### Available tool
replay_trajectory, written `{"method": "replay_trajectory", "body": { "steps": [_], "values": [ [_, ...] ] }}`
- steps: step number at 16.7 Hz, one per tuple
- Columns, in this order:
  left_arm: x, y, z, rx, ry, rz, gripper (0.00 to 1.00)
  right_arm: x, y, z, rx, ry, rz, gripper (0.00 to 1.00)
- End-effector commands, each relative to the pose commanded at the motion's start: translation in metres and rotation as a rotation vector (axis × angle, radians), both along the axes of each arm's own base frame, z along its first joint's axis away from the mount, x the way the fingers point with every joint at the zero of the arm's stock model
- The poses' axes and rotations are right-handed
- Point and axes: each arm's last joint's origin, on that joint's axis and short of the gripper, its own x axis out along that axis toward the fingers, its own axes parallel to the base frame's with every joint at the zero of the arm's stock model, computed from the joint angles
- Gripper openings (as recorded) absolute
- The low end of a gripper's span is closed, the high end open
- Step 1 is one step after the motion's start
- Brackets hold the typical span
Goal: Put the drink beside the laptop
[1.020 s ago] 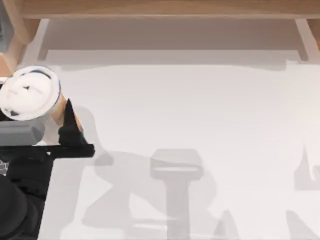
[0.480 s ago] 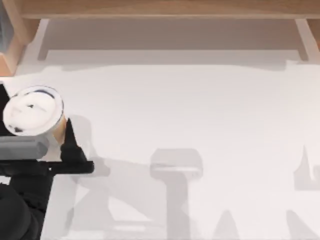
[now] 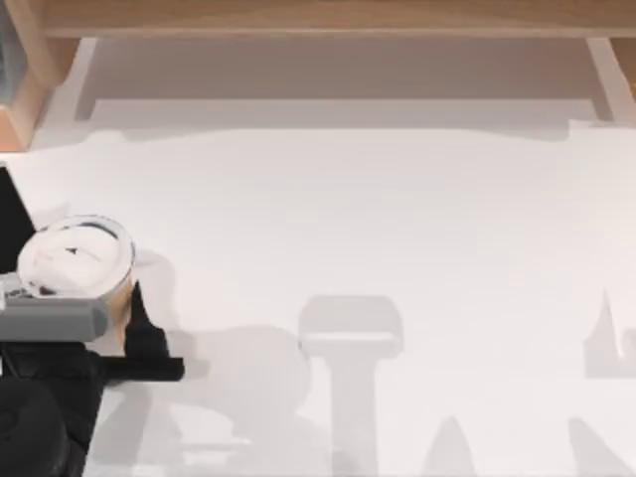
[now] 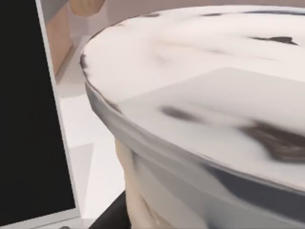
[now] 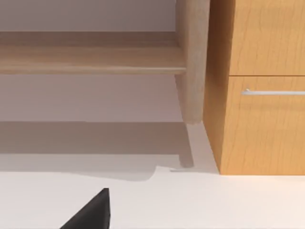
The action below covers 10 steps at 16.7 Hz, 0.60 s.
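The drink point(image 3: 72, 260), a cup with a white round lid and a pale tan side, is at the table's far left. My left gripper point(image 3: 81, 298) is shut on it, with one dark finger point(image 3: 141, 316) against the cup's right side. In the left wrist view the drink's lid point(image 4: 205, 90) is very close to the camera, and the laptop's black screen point(image 4: 26, 119) with its silver bezel stands right beside the cup. A black corner of the laptop point(image 3: 14, 211) juts in at the left edge of the top view. A dark part of my right gripper point(image 5: 90, 214) hangs parked above the white table.
A wooden shelf frame point(image 3: 318, 20) runs along the table's far edge, with a wooden post point(image 3: 30, 89) at far left. In the right wrist view there is a wooden cabinet point(image 5: 259, 86) with a drawer handle point(image 5: 274, 92). The white tabletop point(image 3: 397, 229) stretches to the right.
My left gripper has carried the drink toward the table's front edge and slightly right. The laptop's black corner has come into view at the left edge.
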Motion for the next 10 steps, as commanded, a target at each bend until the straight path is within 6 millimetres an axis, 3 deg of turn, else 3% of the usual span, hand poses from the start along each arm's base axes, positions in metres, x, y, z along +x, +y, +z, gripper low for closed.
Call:
{"method": "replay_trajectory", "body": {
  "steps": [3,10],
  "values": [
    [0.0,0.0,0.0,0.0,0.0,0.0,0.0,0.0,0.0,0.0,0.0,0.0,0.0,1.0],
    [0.0,0.0,0.0,0.0,0.0,0.0,0.53,0.0,0.0,0.0,0.0,0.0,0.0,1.0]
  ]
}}
